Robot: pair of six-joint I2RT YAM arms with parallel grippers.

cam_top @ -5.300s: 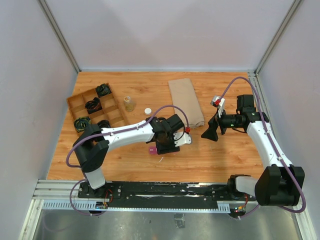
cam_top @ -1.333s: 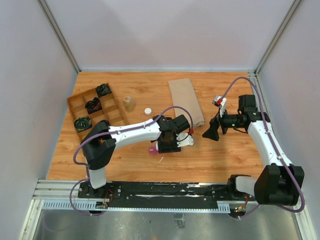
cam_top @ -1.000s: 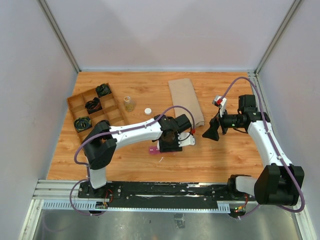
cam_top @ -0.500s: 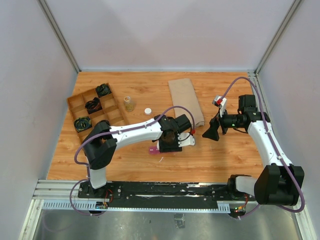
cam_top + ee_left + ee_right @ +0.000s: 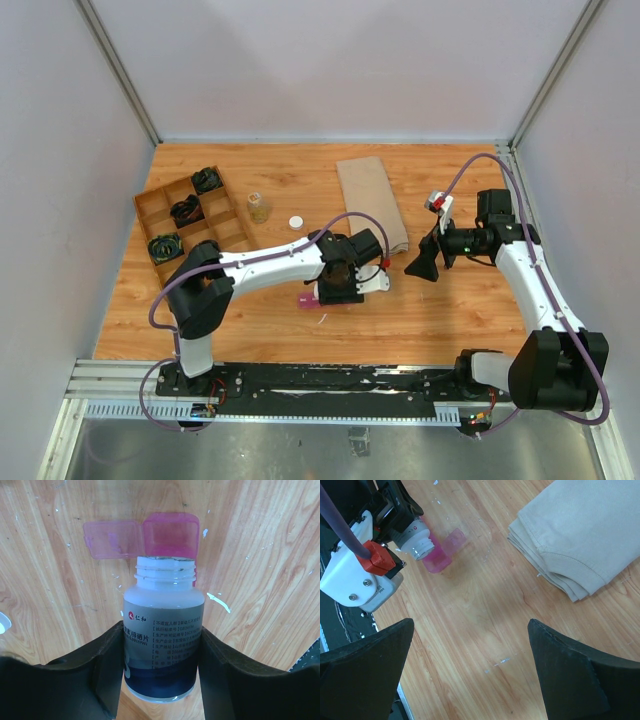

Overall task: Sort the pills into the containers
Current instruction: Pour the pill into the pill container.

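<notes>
While stretched low to mid-frame, left gripper clamps uncapped white plastic pill bottle, mouth over open translucent pink lidded container; right gripper hovers centre-right, jaws spread wide, empty.

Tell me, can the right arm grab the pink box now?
Probably not. The left tool holds a bottle close over the pink box, crowding it. The right tool is open and off to the side, above the table near the cloth.
</notes>
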